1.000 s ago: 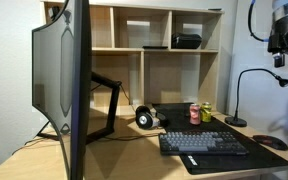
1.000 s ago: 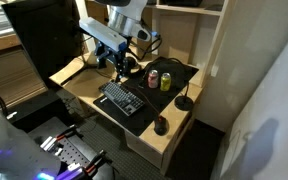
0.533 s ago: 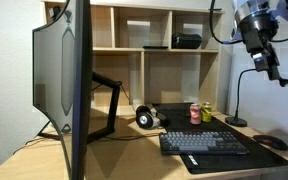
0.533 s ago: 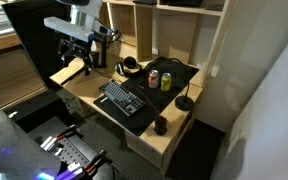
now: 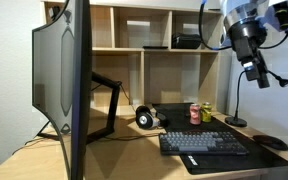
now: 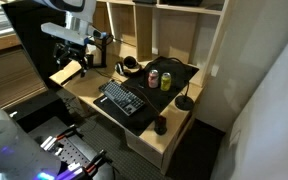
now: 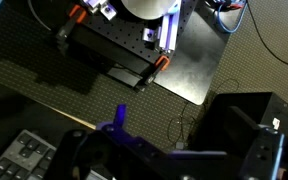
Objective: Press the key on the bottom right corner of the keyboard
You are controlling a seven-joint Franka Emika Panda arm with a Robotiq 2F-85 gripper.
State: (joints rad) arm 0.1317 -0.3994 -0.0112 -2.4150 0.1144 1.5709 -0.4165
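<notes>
The black keyboard [image 5: 206,143] lies on a black desk mat at the desk's front and also shows in an exterior view [image 6: 123,98]. Some keys appear at the wrist view's lower left [image 7: 22,156]. My gripper [image 5: 254,70] hangs high in the air, well above the keyboard, near the shelf's upper level. In an exterior view it sits [image 6: 85,56] off to the side of the keyboard, near the monitor. It touches nothing. Its fingers are too small and dark to read. The wrist view looks down at the floor, with dark gripper parts and some keys along the bottom.
A large monitor [image 5: 62,85] stands on the desk. Two cans [image 5: 199,112], headphones [image 5: 144,118], a gooseneck lamp [image 5: 239,100] and a dark mouse [image 5: 269,143] surround the keyboard. An open shelf [image 5: 154,60] rises behind. The wrist view shows a metal base plate [image 7: 154,50] on a stand above the floor.
The arm has swung away from its place one second ago, moving left in one exterior view and towards the monitor in the other. Nothing on the desk has moved.
</notes>
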